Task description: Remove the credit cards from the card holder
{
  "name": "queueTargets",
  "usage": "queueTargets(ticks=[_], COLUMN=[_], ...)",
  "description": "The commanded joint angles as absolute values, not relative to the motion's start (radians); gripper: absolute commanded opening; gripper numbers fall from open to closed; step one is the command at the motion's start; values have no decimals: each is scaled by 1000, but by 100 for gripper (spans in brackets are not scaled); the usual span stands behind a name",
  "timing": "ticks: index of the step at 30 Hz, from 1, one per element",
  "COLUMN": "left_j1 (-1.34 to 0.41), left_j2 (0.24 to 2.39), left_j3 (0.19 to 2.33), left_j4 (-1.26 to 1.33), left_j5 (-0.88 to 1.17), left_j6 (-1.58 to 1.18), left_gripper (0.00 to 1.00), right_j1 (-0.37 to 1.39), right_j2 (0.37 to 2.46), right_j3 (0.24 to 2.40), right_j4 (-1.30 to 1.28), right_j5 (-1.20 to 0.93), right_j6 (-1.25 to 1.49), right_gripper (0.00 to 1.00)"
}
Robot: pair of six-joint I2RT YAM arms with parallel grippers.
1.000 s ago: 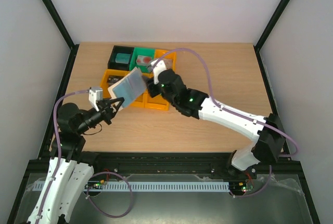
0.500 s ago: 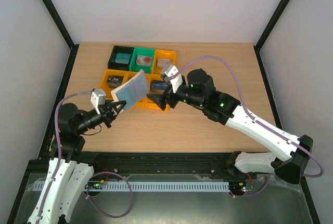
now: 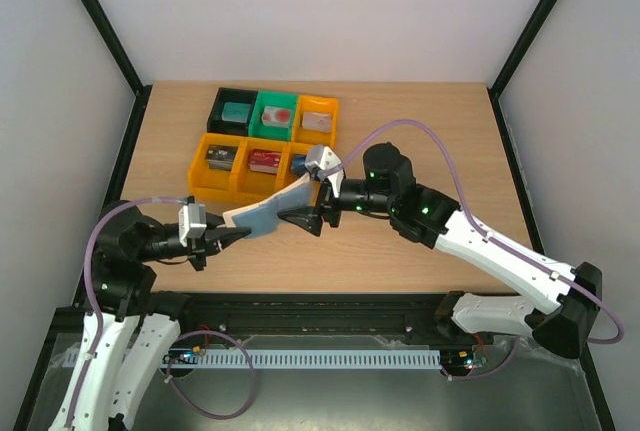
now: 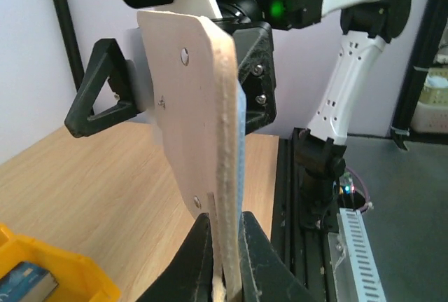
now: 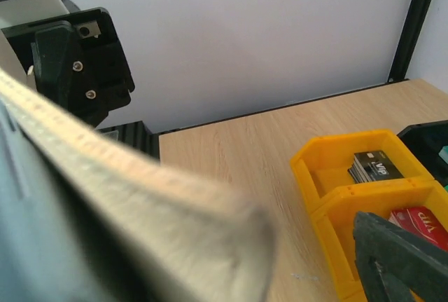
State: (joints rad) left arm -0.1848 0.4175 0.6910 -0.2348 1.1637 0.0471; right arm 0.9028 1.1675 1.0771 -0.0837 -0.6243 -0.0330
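My left gripper is shut on one end of the card holder, a tan-beige wallet held above the table's near side. In the left wrist view the card holder stands edge-on between the left gripper jaws, its grey-blue inside a thin strip. My right gripper is open and straddles the holder's far end, one black finger on each side without touching. Credit cards lie in the bins: a teal card, a red card, a dark card. What the holder contains is hidden.
A block of small bins stands at the back left: a black bin, a green bin, an orange bin, and a front orange row. The orange row's wall is well below my right finger.
The right gripper left the bins, opened wide and came to the holder's far end. The left arm brought the holder toward the near edge, laying it flatter.
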Motion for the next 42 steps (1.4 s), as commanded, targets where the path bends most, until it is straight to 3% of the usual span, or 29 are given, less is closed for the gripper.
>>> queueTargets(ticks=[1, 4, 5, 11, 12, 14, 17, 19, 25, 35, 42], left_j1=[-190, -193, -193, -196, -196, -196, -196, -196, -193, -183, -183], left_j2=[423, 426, 424, 400, 393, 381, 365, 350, 320, 325, 333], left_j3=[723, 717, 710, 647, 634, 613, 600, 615, 655, 654, 664], left_j4=[-253, -250, -244, -173, -144, -94, -50, -76, -183, -179, -195], left_j5=[1288, 1266, 1244, 1108, 1085, 1049, 1073, 1120, 1043, 1053, 1072], left_j6=[186, 174, 161, 64, 23, -46, -106, -68, 7, 8, 24], left_gripper=[2, 2, 2, 2, 2, 7, 45, 54, 43, 38, 43], right_j1=[897, 897, 897, 896, 897, 896, 895, 882, 857, 832, 811], right_j2=[1124, 1121, 1132, 1241, 1253, 1259, 1233, 1208, 1181, 1174, 1162], right_j3=[1047, 1048, 1053, 1113, 1119, 1122, 1112, 1095, 1089, 1109, 1124], right_j4=[-37, -35, -29, 34, 34, 34, 28, 29, 8, -50, -122], right_j5=[-651, -729, -778, -939, -945, -971, -986, -985, -1054, -1117, -1120], right_j6=[-63, -78, -73, 27, 31, 23, -5, -11, -8, -32, -85], right_gripper=[99, 97, 89, 6, 2, 2, 2, 2, 2, 2, 2])
